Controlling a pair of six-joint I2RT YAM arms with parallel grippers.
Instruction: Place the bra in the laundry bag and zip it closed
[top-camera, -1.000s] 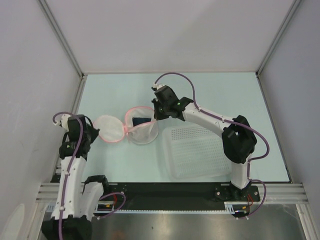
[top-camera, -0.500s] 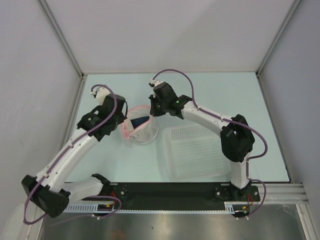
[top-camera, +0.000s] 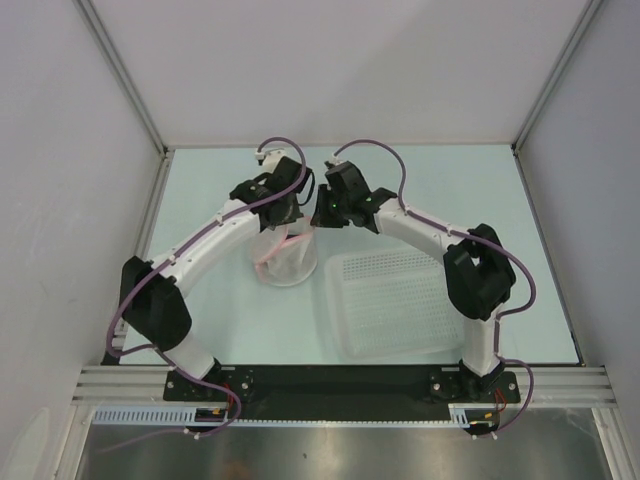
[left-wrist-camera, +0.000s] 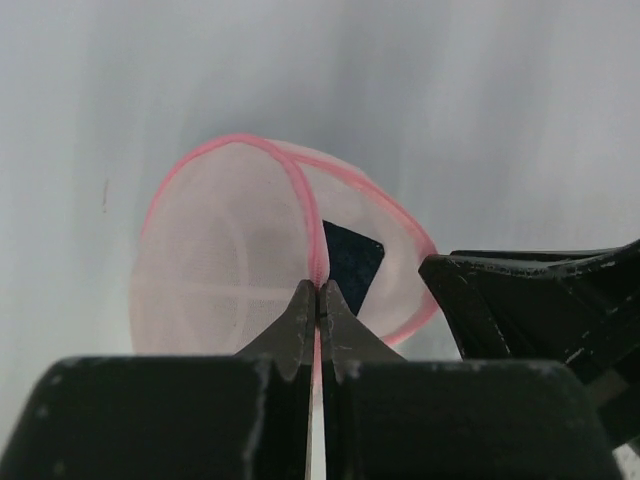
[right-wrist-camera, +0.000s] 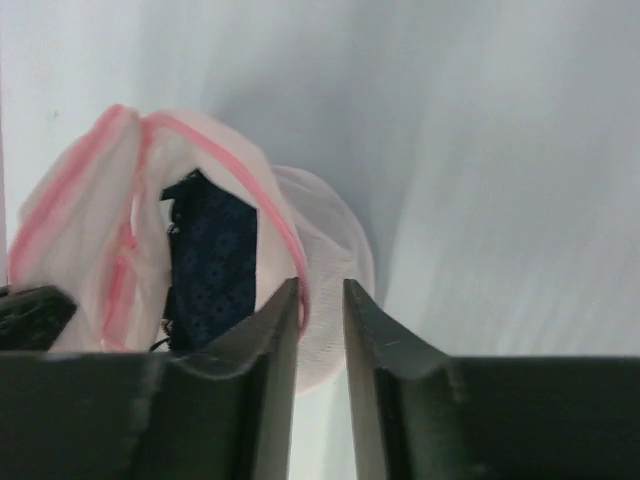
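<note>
Bra (right-wrist-camera: 210, 260) lies tucked inside the mesh laundry bag (left-wrist-camera: 220, 260), which sits at ten o'clock from the white perforated basket (top-camera: 390, 305), so that step looks done. The left gripper (left-wrist-camera: 318, 290) is pinched tight on the pink zipper rim (left-wrist-camera: 250, 150). The right gripper (right-wrist-camera: 320, 290) is narrowed about the bag's edge, but I cannot tell whether it grips. The mouth gapes; zipping remains

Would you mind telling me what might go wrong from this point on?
The bra shows in the unzipped mouth of the laundry bag, so the zipper may snag it. The left fingers pinch only its thin pink rim, which may slip. The right fingers crowd close beside them; they could bump.
</note>
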